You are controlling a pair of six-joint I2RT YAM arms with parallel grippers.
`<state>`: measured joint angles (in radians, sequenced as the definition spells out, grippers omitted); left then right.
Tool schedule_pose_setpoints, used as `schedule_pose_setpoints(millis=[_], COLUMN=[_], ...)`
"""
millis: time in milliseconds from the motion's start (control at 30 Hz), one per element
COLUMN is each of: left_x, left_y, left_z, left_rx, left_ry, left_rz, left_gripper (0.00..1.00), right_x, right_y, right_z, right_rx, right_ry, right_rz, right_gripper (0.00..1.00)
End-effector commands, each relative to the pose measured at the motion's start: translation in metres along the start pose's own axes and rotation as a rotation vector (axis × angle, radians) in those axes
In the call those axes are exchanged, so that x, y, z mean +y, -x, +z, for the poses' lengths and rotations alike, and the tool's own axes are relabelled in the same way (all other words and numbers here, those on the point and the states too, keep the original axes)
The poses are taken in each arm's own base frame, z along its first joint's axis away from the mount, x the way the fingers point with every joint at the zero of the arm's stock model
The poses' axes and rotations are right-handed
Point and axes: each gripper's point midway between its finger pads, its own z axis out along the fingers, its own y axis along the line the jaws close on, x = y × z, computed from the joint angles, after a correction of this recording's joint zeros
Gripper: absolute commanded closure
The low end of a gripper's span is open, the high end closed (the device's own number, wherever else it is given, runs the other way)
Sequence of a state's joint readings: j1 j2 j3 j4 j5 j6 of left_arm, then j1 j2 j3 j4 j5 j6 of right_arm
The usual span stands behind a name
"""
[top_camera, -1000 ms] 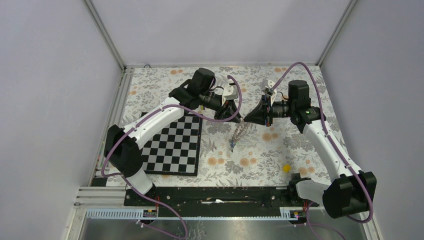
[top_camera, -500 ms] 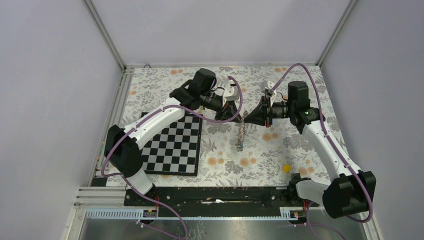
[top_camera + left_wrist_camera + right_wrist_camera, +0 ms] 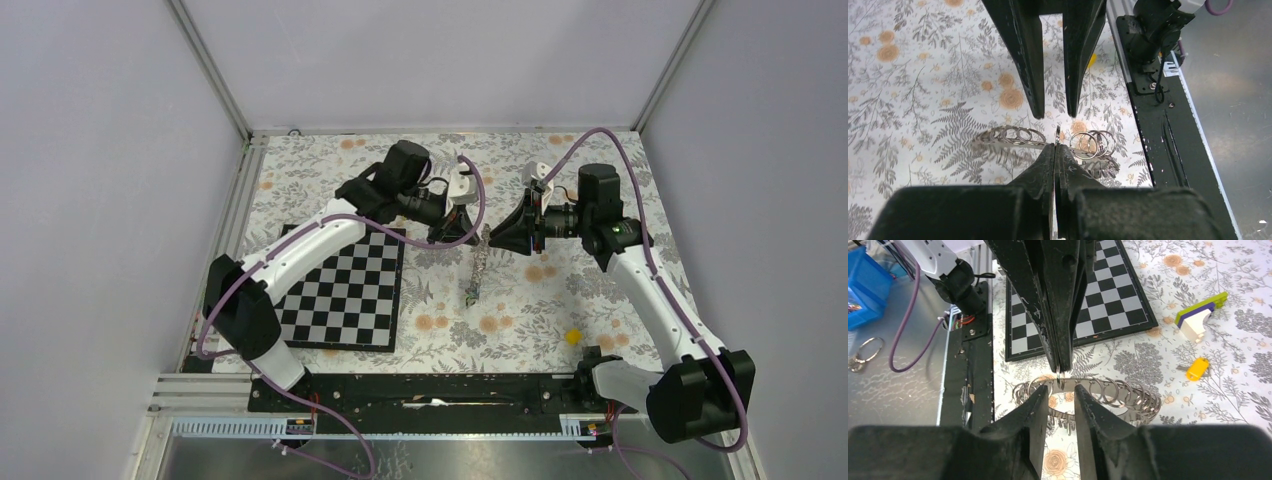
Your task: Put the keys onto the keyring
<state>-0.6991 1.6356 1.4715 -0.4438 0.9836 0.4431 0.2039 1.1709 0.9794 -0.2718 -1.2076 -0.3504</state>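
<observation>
The flowered tabletop carries everything, and the two arms reach over it from the near edge and meet above its middle. The left arm passes over a black and white chessboard, which lies flat on the left part of the tabletop. The right arm comes in from the other side. The left gripper has its two fingers pressed together, and between the tips it pinches the thin metal edge of the keyring. The right gripper faces it, tip to tip. Its fingers stand apart, one on each side of the keyring's band, and I cannot tell if they touch the metal. The keyring is lifted off the tabletop. In the top view it hangs down from the place where the two grippers meet, as a narrow strip that points toward the near edge. In the wrist views it appears as a curved grey band with many small wire loops along it, and its shadow falls on the flowers below. At its lower end there is a small coloured spot in the top view, but it is too small to say what it is. A little block of green, purple and white lies on the tabletop beside the chessboard. Near to it lies one key with a yellow head, apart from the keyring and from both grippers.
</observation>
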Motion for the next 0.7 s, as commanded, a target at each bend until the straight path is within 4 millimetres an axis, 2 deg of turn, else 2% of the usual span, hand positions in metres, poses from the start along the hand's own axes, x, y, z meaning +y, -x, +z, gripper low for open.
schedule_pose_setpoints(millis=[0,67,200,467,667], left_x=[-0.004,-0.001,-0.003,-0.006,-0.002], left_y=[0.024,0.024,0.02,0.024,0.027], left_z=[-0.019,-0.019,-0.017,-0.003,0.003], left_rx=[-0.012,-0.001,0.014,-0.005,-0.007], left_ry=[0.104,0.14,0.163,0.172,0.193], left_rz=[0.033,0.002,-0.044,-0.137,-0.171], left_gripper=[1.0,1.0,1.0,1.0,1.0], right_x=[-0.005,-0.007,-0.012,-0.013,-0.012], right_y=[0.012,0.014,0.015,0.015,0.002], right_z=[-0.004,-0.005,-0.005,-0.001,0.003], right_rx=[-0.005,-0.002,-0.001,-0.01,0.016], right_ry=[-0.07,-0.089,-0.111,-0.099,-0.084], right_rz=[-0.085,-0.092,-0.092,-0.076,-0.082], right_gripper=[0.64,0.56,0.49,0.43,0.44])
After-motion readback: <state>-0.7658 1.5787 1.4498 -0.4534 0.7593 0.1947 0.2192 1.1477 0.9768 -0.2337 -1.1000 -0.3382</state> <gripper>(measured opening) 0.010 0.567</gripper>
